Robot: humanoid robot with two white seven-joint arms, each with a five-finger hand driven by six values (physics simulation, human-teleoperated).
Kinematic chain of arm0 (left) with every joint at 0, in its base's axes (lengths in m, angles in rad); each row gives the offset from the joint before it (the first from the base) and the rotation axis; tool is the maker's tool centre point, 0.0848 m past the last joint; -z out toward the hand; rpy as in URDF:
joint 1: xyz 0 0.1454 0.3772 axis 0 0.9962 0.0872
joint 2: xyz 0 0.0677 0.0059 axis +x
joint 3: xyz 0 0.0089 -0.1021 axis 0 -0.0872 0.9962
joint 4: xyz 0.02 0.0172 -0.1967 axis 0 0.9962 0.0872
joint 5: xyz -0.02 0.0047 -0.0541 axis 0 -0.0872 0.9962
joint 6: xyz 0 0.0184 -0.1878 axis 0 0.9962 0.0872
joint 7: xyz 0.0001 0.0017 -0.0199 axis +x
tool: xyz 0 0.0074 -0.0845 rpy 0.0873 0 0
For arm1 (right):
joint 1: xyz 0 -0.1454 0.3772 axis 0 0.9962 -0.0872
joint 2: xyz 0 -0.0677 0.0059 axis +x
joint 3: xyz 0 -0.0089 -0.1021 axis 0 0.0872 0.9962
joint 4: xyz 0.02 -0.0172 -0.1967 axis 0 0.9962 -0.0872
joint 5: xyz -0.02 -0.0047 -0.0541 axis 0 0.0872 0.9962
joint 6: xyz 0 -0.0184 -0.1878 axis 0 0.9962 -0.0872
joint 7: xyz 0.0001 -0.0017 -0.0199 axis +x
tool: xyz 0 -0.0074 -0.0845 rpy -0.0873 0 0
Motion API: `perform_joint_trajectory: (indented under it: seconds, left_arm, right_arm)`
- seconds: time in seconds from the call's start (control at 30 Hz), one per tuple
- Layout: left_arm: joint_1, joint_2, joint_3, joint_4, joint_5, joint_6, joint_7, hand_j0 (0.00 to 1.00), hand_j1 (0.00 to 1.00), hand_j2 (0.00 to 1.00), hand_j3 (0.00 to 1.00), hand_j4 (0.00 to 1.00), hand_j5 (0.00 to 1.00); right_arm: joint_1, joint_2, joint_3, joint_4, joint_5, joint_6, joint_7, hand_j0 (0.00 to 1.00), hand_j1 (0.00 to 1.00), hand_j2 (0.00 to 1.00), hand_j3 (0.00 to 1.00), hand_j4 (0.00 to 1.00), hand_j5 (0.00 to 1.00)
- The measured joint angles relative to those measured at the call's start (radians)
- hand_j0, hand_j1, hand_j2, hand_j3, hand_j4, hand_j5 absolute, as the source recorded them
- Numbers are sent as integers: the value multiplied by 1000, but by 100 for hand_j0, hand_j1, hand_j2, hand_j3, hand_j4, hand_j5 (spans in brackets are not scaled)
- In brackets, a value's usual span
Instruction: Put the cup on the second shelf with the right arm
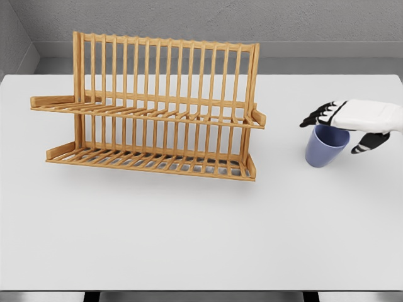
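Head view shows the right robot hand (pixel 340 126) open over the rim of the cup (pixel 325 145), fingers spread above its top, well right of the rack (pixel 151 107) on the worktop (pixel 189 239). The cup stands just under the palm. To do this well, I judge it should lift clear, travel left, and approach the upper shelf (pixel 145 112) from the front, staying above its rail.
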Motion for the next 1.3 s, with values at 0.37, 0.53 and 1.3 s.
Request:
perform_joint_trajectory:
  seconds: [0.37, 0.53, 1.3]
  left_arm:
    - [0, 0, 0, 0, 0, 0, 0, 100, 100, 100, 100, 100, 100]
    - [0, 0, 0, 0, 0, 0, 0, 100, 100, 100, 100, 100, 100]
    - [0, 0, 0, 0, 0, 0, 0, 100, 100, 100, 100, 100, 100]
  right_arm:
    - [-17, 46, 9, 54, 7, 0, 0, 100, 100, 100, 100, 100, 100]
    - [-15, 53, 17, 58, 19, 0, 0, 78, 78, 78, 78, 78, 78]
    - [-52, 50, 21, 49, 23, 0, 0, 66, 66, 66, 66, 66, 66]
